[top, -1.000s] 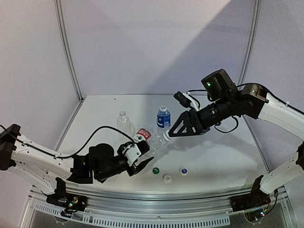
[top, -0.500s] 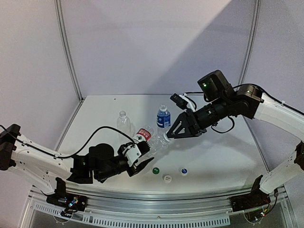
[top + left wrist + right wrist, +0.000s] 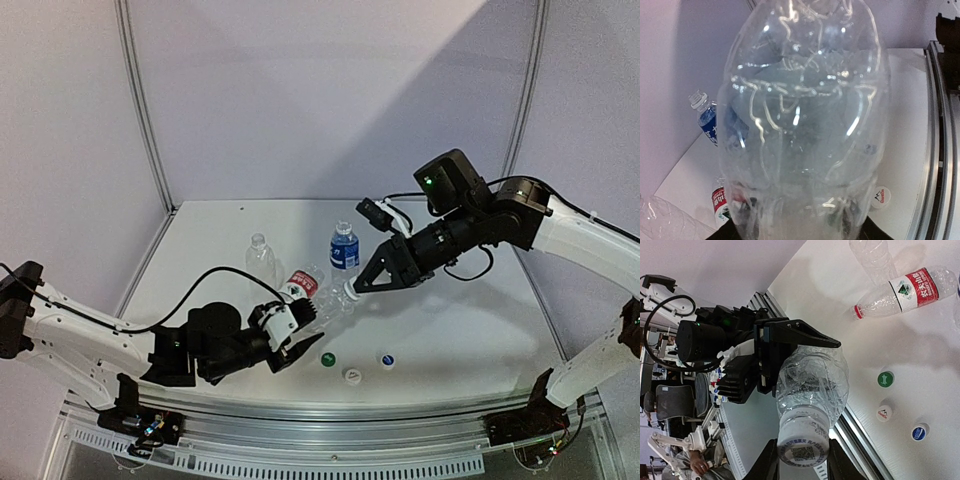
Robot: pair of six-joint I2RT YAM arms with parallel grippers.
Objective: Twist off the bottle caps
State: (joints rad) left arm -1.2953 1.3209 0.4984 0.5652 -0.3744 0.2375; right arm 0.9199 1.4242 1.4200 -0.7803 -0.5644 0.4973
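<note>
My left gripper (image 3: 296, 330) is shut on the base of a clear unlabelled bottle (image 3: 322, 308), which it holds tilted off the table. That bottle (image 3: 805, 125) fills the left wrist view. Its pale cap (image 3: 803, 447), printed with a square code, sits between the black fingers (image 3: 767, 465) of my right gripper (image 3: 352, 290), which is shut on it. Three loose caps lie on the table: green (image 3: 327, 358), white (image 3: 352, 375) and blue (image 3: 387, 360). A red-labelled bottle (image 3: 303, 283) lies on its side. A blue-labelled bottle (image 3: 344, 247) and another clear bottle (image 3: 261, 255) stand behind it.
The metal rail of the table's near edge (image 3: 330, 412) runs just in front of the loose caps. White walls with upright posts (image 3: 140, 110) close the back and sides. The left arm's black cable (image 3: 215, 272) loops over the table.
My right gripper has moved slightly left and closed its jaws on the cap of the held bottle. The left gripper and the bottle have stayed in place.
</note>
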